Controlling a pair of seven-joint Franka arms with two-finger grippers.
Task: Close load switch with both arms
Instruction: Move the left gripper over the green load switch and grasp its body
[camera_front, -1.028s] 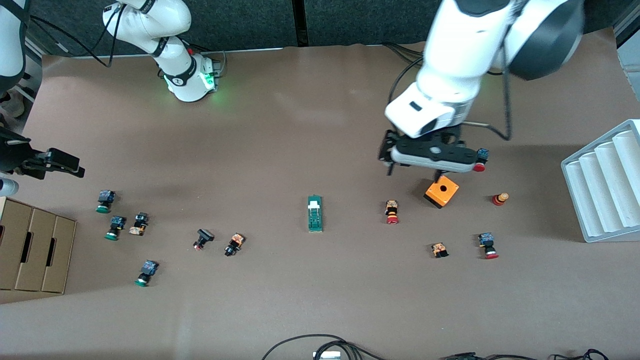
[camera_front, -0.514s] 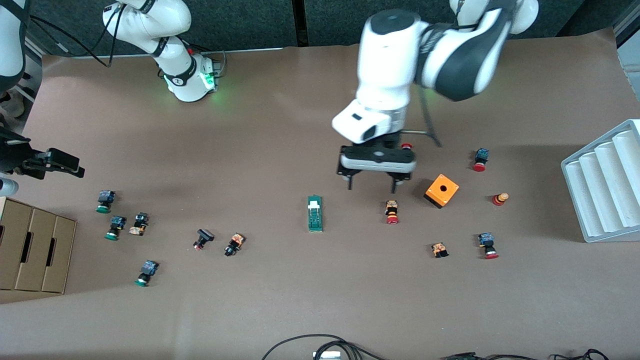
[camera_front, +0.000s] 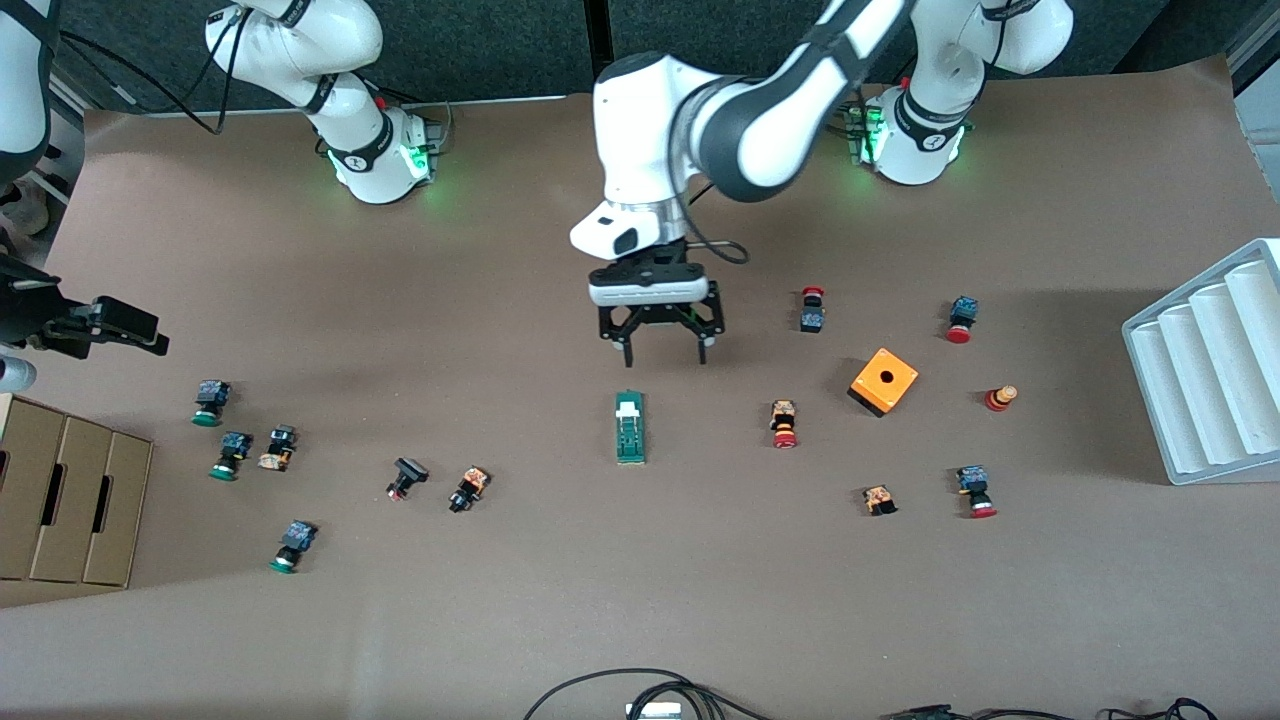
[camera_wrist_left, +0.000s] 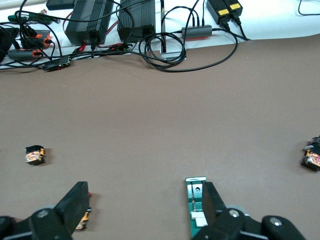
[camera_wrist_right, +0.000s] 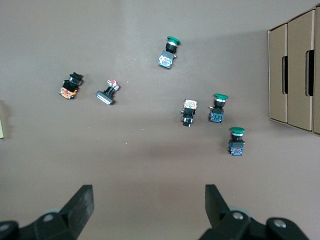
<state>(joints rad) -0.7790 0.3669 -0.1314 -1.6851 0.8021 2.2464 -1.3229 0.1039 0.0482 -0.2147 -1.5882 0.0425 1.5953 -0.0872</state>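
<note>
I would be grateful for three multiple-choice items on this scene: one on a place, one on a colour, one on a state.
1. What lies nearest the load switch toward the left arm's end of the table?
A. a red-capped push button
B. a cardboard box
C. a white rack

2. What colour is the cube with a hole?
A. blue
B. orange
C. white

3. How is the left gripper?
A. shut on the load switch
B. open, holding nothing
C. shut on a button

Answers: 1 A, the red-capped push button sits beside it there. 2 B, its faces are orange. 3 B, its fingers stand apart above the table with nothing between them.
</note>
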